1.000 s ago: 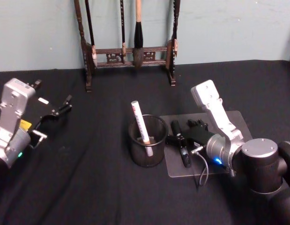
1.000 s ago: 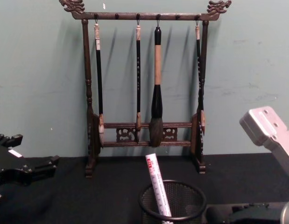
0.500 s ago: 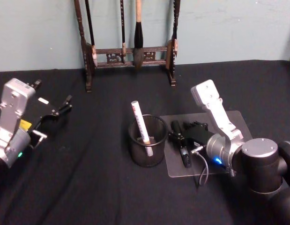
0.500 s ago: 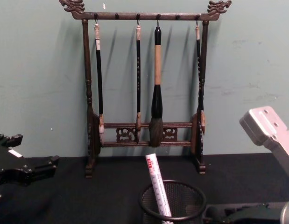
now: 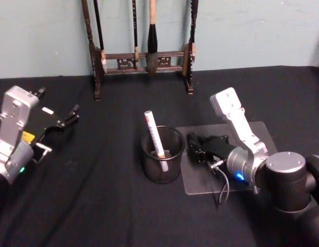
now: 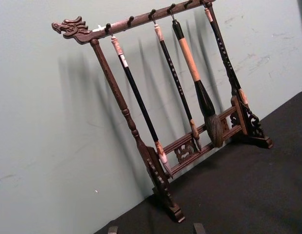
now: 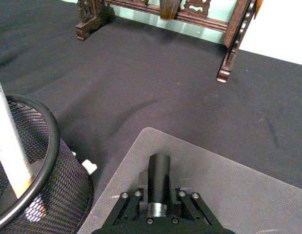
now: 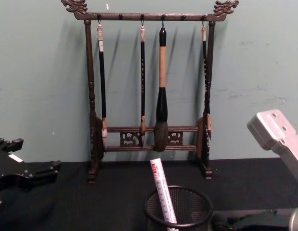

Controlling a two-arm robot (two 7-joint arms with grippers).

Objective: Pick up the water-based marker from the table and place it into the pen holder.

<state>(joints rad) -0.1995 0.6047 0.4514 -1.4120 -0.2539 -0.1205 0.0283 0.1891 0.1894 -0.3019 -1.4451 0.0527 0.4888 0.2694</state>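
Over clear mat (image 5: 254,135): right gripper (image 5: 199,148), fingers pinching dark marker (image 7: 159,173). Marker's barrel juts forward past fingertips; cannot tell if it touches mat. holder (image 5: 162,172) just left of right gripper, apart from it, off mat's edge. White pen (image 5: 154,133) leans inside holder. rack (image 5: 144,57) well beyond gripper, by wall. left gripper (image 5: 66,121) parked far left of holder, fingers spread.

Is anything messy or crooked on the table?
Nothing spilled. The white pen leans crooked in the pen holder, and a small white bit lies on the cloth beside it. The right hand holds the black marker over the clear mat. The left hand idles.
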